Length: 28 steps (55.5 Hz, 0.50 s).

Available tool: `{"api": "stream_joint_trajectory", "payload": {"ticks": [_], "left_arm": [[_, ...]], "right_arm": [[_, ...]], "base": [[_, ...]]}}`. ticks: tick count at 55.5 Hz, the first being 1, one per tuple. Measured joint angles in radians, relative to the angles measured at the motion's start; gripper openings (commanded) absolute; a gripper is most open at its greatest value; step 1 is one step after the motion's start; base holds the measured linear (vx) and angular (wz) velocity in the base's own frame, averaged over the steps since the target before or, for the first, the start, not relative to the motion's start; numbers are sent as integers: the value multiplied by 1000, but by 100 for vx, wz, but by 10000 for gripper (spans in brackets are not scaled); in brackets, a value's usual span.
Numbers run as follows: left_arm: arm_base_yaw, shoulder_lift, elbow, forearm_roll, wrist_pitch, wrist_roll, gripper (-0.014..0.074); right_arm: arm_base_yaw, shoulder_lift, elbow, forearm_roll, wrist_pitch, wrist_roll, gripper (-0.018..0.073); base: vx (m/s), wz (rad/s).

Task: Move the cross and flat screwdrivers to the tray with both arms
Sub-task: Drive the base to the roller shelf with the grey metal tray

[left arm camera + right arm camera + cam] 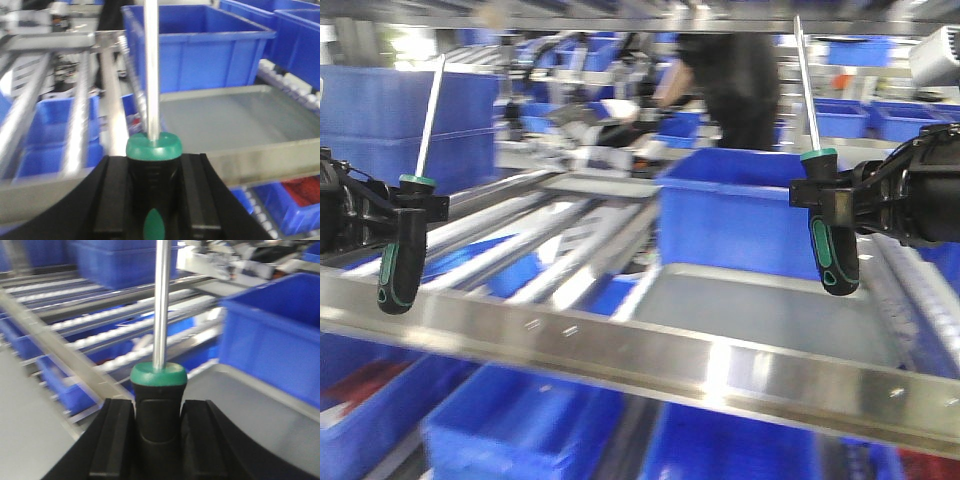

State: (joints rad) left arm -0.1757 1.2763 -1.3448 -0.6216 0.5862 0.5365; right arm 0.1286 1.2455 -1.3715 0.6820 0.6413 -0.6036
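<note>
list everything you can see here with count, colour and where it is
screwdrivers: 2, black-and-green handles with silver shafts, left screwdriver and right screwdriver both held in the air, shafts up
tray: 1, silver-grey, on the shelf right of centre, nothing in it
large blue bin: 1, blue, directly behind the tray
other blue bins: several, blue, under the shelf and in the background
roller rails: several, silver, left of the tray
front rail: 1, silver, across the shelf's near edge
person: 1, dark clothing, blurred in the background
pincers: 2, black, left pincer shut on the left screwdriver's handle, right pincer shut on the right screwdriver's handle
</note>
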Motion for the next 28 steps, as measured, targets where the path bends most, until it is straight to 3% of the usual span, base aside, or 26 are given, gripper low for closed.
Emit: {"api": "stream_joint_trajectory", "payload": {"ticks": [14, 28], "left_arm": [[0, 0, 0, -1, 0, 0, 3], [0, 0, 0, -1, 0, 0, 3]], "right_arm": [[0, 0, 0, 0, 0, 0, -7], [0, 0, 0, 0, 0, 0, -7]], "base": [[35, -47], [31, -24]]}}
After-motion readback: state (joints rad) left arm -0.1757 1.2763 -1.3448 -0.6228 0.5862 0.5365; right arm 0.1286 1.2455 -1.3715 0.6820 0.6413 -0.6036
